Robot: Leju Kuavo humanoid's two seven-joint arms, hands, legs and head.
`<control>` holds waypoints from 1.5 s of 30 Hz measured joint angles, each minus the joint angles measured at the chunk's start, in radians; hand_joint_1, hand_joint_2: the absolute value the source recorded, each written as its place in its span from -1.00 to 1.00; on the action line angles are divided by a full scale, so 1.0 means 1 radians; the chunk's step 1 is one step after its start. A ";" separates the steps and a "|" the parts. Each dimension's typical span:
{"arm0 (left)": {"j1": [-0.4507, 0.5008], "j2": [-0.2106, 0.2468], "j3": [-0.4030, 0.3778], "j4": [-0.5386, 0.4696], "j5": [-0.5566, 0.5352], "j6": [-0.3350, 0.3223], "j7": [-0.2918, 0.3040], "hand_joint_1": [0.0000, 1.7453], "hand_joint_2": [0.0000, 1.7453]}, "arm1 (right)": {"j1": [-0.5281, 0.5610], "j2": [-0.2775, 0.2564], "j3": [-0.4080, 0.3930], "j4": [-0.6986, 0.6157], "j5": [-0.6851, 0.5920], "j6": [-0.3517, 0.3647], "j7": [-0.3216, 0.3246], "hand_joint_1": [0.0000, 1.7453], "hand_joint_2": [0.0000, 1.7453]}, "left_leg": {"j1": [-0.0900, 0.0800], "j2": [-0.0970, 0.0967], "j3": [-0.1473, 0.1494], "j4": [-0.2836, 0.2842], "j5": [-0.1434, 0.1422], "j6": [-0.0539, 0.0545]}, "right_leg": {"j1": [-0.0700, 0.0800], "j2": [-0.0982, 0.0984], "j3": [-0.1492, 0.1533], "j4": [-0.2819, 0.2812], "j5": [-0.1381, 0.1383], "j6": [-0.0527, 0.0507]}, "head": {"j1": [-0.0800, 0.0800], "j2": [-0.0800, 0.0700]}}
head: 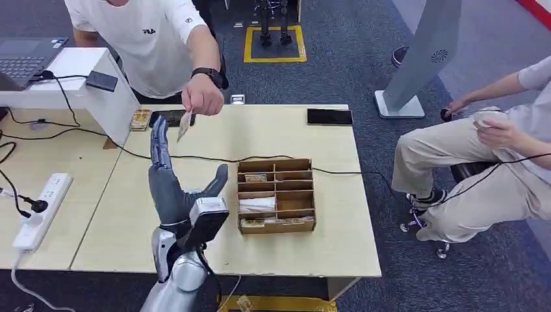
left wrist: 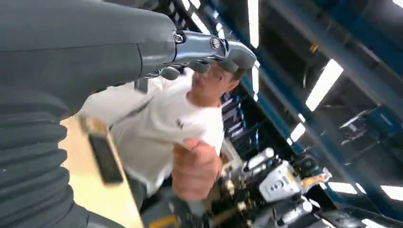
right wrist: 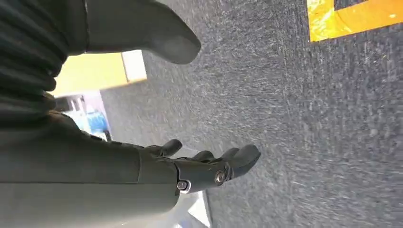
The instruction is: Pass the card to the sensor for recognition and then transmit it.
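Head view: left hand [head: 170, 185] raised, fingers apart, empty. Card [head: 184, 125] pinched in person's hand [head: 203, 99], just beside fingertips. Right hand [right wrist: 199, 166] loosely open over floor. Risk: mistimed release, card drops onto table [head: 325, 214].

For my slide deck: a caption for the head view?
Person's hand holds a card just beyond the open left hand raised over the table.

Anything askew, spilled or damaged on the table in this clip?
Nothing spilled or broken. The wooden organizer sits square on the table, its compartments tidy. The one loose element is a black cable trailing across the tabletop behind the left hand, which is raised and open toward the card a person holds out.
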 joint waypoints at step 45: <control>-0.193 -0.044 0.201 0.286 -0.557 0.002 0.197 1.00 1.00 | -0.056 -0.062 0.082 0.108 0.018 -0.001 0.019 -1.00 1.00 | 0.000 0.001 0.000 0.000 0.000 0.000 | 0.000 0.001 0.000 0.000 0.000 0.000 | 0.000 0.000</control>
